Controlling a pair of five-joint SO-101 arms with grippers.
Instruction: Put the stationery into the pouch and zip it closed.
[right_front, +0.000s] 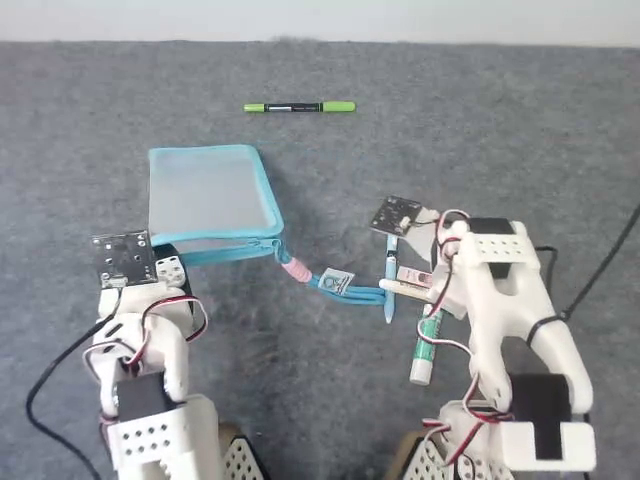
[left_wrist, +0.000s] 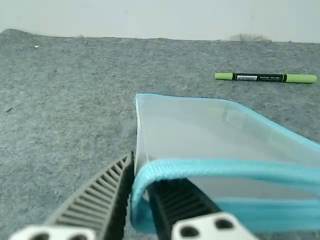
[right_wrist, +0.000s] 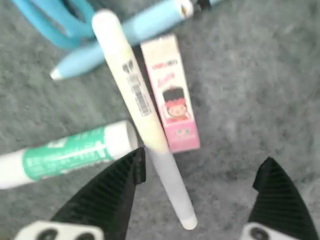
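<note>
The translucent pouch (right_front: 210, 205) with cyan trim lies flat at centre left, its cyan strap (right_front: 345, 288) trailing right. My left gripper (left_wrist: 142, 200) (right_front: 168, 265) is shut on the pouch's (left_wrist: 210, 135) near corner edge. My right gripper (right_wrist: 200, 192) (right_front: 425, 290) hangs open just above a small pile: a cream pen (right_wrist: 145, 115) runs between its fingers, beside a pink eraser box (right_wrist: 172, 107), a light blue pen (right_wrist: 125, 35) (right_front: 390, 285) and a green-and-white marker (right_wrist: 70, 152) (right_front: 428, 345). A green highlighter (right_front: 300, 107) (left_wrist: 265, 77) lies alone at the far side.
Grey carpet covers the table. The strap's (right_wrist: 65, 20) loop touches the blue pen's tip. My right wrist camera's black board hangs by the pile's far end. Open carpet lies between the pouch and the highlighter.
</note>
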